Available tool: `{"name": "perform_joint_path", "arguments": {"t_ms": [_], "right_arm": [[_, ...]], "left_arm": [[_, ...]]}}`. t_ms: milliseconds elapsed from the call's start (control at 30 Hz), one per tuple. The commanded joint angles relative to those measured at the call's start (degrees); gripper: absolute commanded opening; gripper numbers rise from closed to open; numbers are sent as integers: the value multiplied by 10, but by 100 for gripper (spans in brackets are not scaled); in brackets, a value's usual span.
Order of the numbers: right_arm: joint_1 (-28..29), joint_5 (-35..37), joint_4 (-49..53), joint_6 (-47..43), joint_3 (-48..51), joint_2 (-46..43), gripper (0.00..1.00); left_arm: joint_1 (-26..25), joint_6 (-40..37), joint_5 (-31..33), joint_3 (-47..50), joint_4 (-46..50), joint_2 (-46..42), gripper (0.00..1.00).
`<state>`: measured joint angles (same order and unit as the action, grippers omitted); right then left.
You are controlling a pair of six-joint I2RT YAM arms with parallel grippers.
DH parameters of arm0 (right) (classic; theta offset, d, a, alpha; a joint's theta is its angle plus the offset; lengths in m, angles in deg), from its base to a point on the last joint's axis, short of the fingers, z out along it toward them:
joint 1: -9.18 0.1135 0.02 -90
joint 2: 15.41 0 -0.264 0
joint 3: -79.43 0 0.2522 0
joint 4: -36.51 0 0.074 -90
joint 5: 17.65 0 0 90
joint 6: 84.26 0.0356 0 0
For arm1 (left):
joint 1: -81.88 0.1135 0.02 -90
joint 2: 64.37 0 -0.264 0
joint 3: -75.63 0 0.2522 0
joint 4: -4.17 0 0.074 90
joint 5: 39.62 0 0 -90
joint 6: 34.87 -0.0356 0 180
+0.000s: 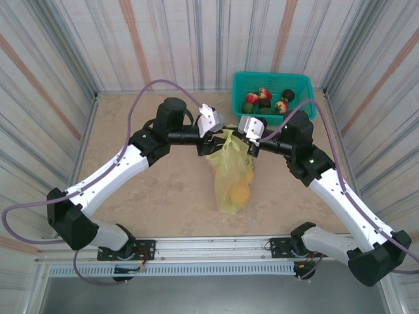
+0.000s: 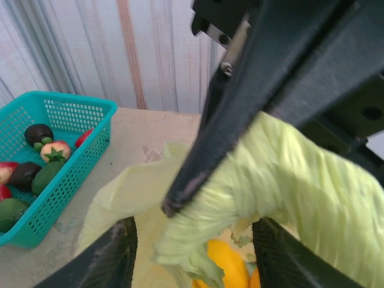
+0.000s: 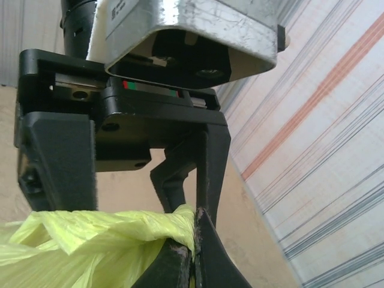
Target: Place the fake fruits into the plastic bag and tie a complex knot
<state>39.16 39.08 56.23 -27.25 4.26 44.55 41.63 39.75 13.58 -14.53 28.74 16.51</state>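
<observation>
Right claw (image 3: pixel 193 231) is clamping the bag's (image 1: pixel 232 176) bunched handle (image 3: pixel 90 240), holding it up for knotting; left claw (image 2: pixel 196 225) is straddling it, fingers (image 2: pixel 117 255) apart; fruits (image 1: pixel 241 191) are lying inside, bag resting on worktop (image 1: pixel 163 190)

1. Left arm (image 1: pixel 108 173) and right arm (image 1: pixel 344 196): white shells, black joints and bases.
2. Purple cable (image 1: pixel 157 84) loops off each arm.
3. Fingers (image 3: pixel 57 162) matte black; scratched silver wrist housing (image 3: pixel 198 30) above, red-green strip (image 3: pixel 150 89) beneath.
4. A silver screw (image 2: pixel 226 69) sits in the black frame.

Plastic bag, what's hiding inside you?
Through the thin plastic bag an orange fruit shows near the bottom, and a yellow fruit too. Bunched plastic covers whatever else is inside.
</observation>
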Motion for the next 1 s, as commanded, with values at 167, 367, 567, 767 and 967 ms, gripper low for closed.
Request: {"name": "perform_joint_path", "arguments": {"t_ms": [167, 367, 567, 767, 967], "right_arm": [[-1, -11, -24, 19, -15, -5, 0], [-1, 1, -25, 18, -2, -9, 0], [-4, 6, -29, 34, 29, -12, 1], [-4, 3, -38, 58, 80, -17, 4], [-4, 5, -28, 78, 117, -28, 16]], "left_arm": [[-2, 15, 7, 8, -5, -2, 9], [-1, 18, -1, 6, 12, -4, 0], [0, 32, 2, 15, 17, -2, 0], [-9, 81, 14, 59, -39, 4, 0], [-16, 112, 30, 80, -58, 7, 0]]}}
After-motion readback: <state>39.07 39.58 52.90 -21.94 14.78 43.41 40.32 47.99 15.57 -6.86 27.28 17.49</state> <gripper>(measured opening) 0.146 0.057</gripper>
